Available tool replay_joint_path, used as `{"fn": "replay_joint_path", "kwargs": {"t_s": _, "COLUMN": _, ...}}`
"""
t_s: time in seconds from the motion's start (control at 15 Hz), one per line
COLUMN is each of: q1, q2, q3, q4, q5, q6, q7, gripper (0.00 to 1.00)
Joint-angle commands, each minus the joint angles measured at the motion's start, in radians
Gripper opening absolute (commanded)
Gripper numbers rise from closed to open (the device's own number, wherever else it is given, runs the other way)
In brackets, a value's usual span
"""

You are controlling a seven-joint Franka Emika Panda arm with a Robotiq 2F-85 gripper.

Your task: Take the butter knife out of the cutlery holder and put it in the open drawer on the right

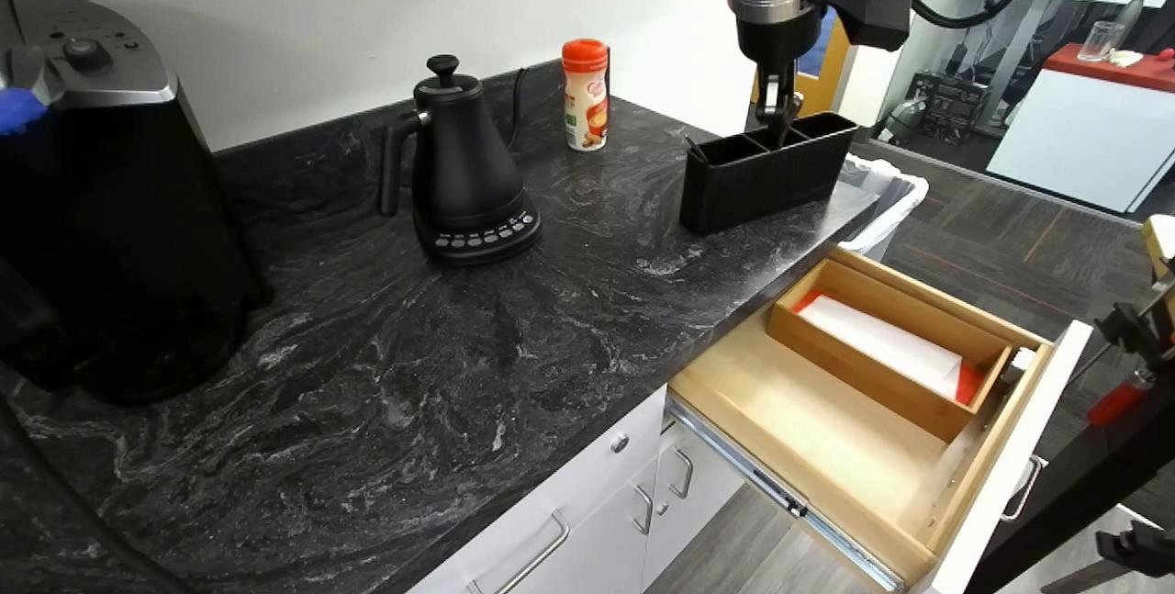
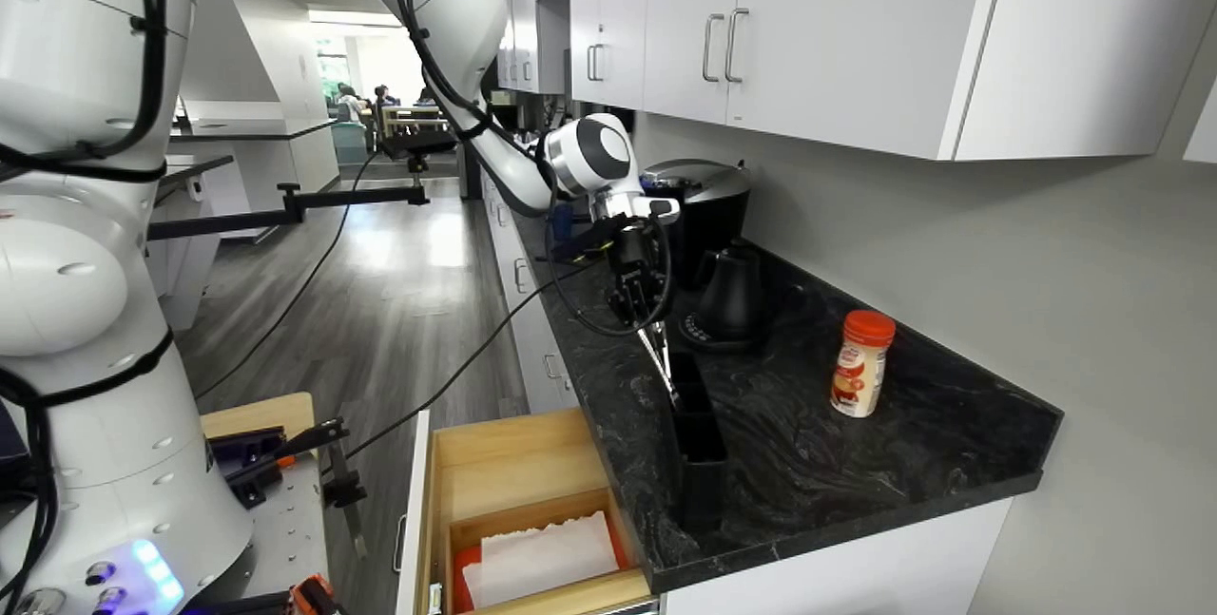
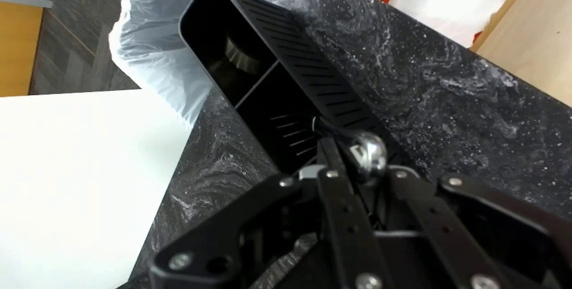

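The table (image 1: 441, 346) is black with pale swirling veins, the cutlery holder (image 3: 310, 59) black with rows of slits, the butter knife (image 3: 371, 152) silvery, the open drawer (image 1: 854, 410) blond and white-fronted, the bottle (image 1: 586, 112) cream with an orange-red lid (image 1: 585, 52).

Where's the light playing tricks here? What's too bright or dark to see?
In an exterior view, glare whitens patches of the floor; in an exterior view, much of the black machine sinks into darkness, detail lost; in the wrist view, the white surface at left is washed out almost blank, the cutlery holder is mostly dark inside, and the metal utensil shows bright highlights.
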Motion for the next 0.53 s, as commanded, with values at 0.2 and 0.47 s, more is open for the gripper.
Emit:
{"fn": "replay_joint_path", "kwargs": {"t_s": 0.2, "q1": 0.007, "q2": -0.015, "q3": 0.003, "q4": 0.038, "q5": -0.086, "q6": -0.148, "q7": -0.027, "gripper": 0.08}}
{"fn": "replay_joint_path", "kwargs": {"t_s": 0.47, "q1": -0.001, "q2": -0.003, "q3": 0.014, "q4": 0.060, "q5": -0.106, "q6": -0.194, "q7": -0.050, "gripper": 0.08}}
